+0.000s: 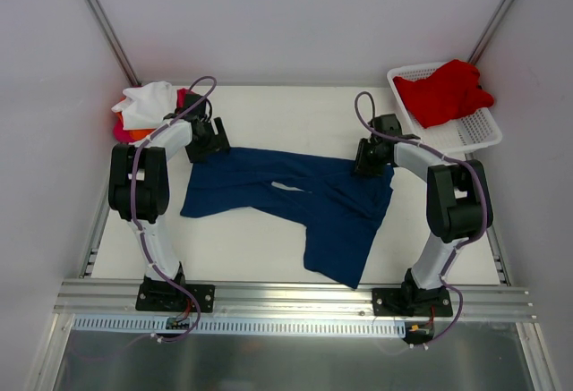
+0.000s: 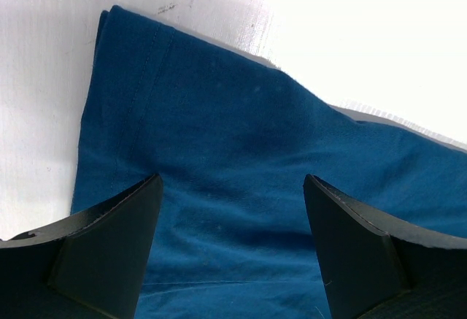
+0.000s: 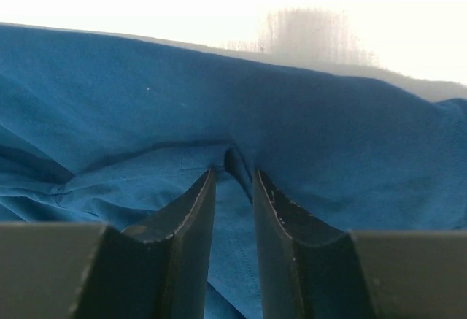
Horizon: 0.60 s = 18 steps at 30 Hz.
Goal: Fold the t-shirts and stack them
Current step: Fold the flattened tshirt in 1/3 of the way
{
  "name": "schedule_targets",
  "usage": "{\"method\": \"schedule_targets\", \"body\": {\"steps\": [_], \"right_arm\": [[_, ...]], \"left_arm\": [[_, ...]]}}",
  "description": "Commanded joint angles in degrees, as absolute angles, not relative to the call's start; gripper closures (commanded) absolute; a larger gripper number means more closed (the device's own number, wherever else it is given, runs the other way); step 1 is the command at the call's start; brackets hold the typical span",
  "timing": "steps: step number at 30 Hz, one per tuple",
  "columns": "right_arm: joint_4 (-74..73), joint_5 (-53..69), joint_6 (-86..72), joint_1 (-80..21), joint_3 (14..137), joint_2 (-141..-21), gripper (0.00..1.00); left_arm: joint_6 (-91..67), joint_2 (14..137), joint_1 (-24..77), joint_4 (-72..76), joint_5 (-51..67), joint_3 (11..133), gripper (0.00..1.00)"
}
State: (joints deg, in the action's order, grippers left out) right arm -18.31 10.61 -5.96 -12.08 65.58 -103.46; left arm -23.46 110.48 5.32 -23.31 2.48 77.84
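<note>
A navy blue t-shirt (image 1: 304, 203) lies spread and rumpled across the middle of the white table (image 1: 242, 248). At its far left corner my left gripper (image 1: 208, 145) hangs open just over the cloth. In the left wrist view its jaws (image 2: 232, 180) stand wide apart above the blue fabric (image 2: 219, 114), holding nothing. My right gripper (image 1: 367, 163) is at the shirt's far right edge. In the right wrist view it (image 3: 234, 171) is part open around a raised fold of the navy cloth (image 3: 146, 93). A red t-shirt (image 1: 443, 91) lies in the basket.
A white lattice basket (image 1: 483, 131) stands at the back right corner. At the back left sits a pile of t-shirts, white (image 1: 148, 97) on top with orange (image 1: 134, 131) and magenta (image 1: 118, 128) showing beneath. White walls enclose the table on three sides.
</note>
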Motion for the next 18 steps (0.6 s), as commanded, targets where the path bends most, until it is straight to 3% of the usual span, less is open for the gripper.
{"method": "schedule_targets", "body": {"steps": [1, 10, 12, 16, 18], "right_arm": [[-17.2, 12.4, -6.2, -12.0, 65.1, -102.1, 0.69], [-16.8, 12.9, -6.2, -13.0, 64.2, -102.0, 0.71], [-16.8, 13.2, -6.2, -13.3, 64.1, -102.1, 0.76], [-17.3, 13.1, -6.1, -13.4, 64.2, -101.6, 1.0], [-17.9, 12.8, -5.9, -13.5, 64.4, -100.8, 1.0]], "left_arm": [[-22.8, 110.4, 6.1, -23.9, 2.5, 77.5, 0.21], [-22.8, 110.3, 6.2, -23.9, 2.5, 77.3, 0.21], [-22.8, 110.3, 6.2, -24.0, 2.5, 77.4, 0.21], [-22.9, 110.5, 6.4, -23.9, 2.4, 77.4, 0.21], [-22.9, 110.7, 6.5, -24.0, 2.5, 77.5, 0.21]]}}
